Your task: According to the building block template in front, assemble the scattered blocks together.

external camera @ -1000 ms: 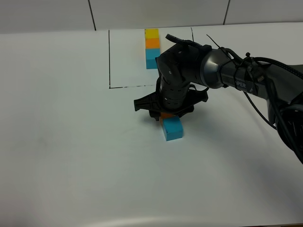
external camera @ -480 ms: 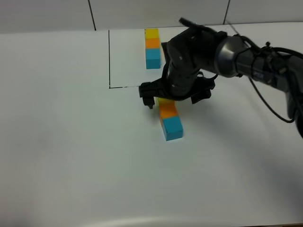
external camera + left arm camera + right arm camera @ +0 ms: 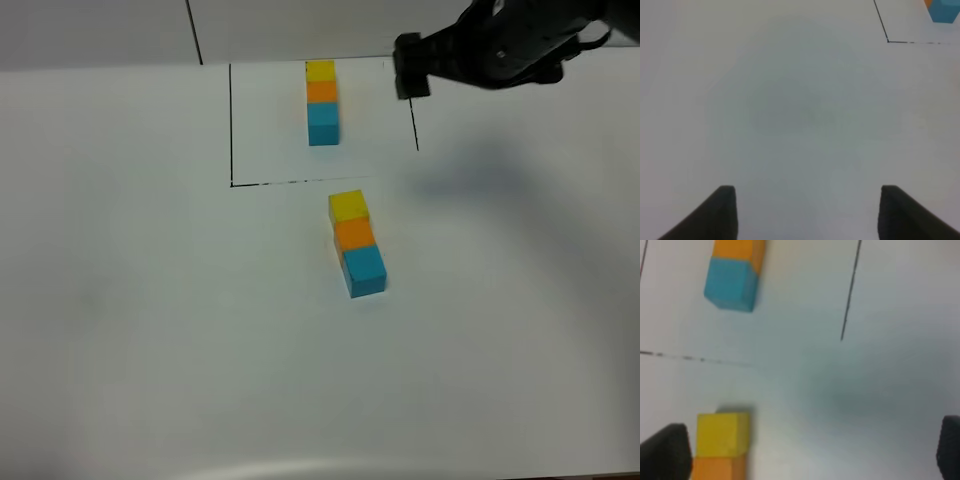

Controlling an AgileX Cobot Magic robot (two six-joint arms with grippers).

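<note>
White bench (image 3: pixel 150 330), black outline drawn at the far side; building block template (image 3: pixel 321 102) inside it, scattered blocks (image 3: pixel 356 243) joined in a yellow-orange-blue row just outside. Right gripper (image 3: pixel 470 55) raised high at far right, jaws wide apart, empty. Left gripper (image 3: pixel 807 212) hovers high over bare bench, jaws spread, empty.

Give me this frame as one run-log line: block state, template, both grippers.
assembled row: yellow-orange-blue, joined, outside outline | building block template: same order, inside outline | right gripper: open, empty, raised near outline corner | left gripper: open, empty, over bare table
</note>
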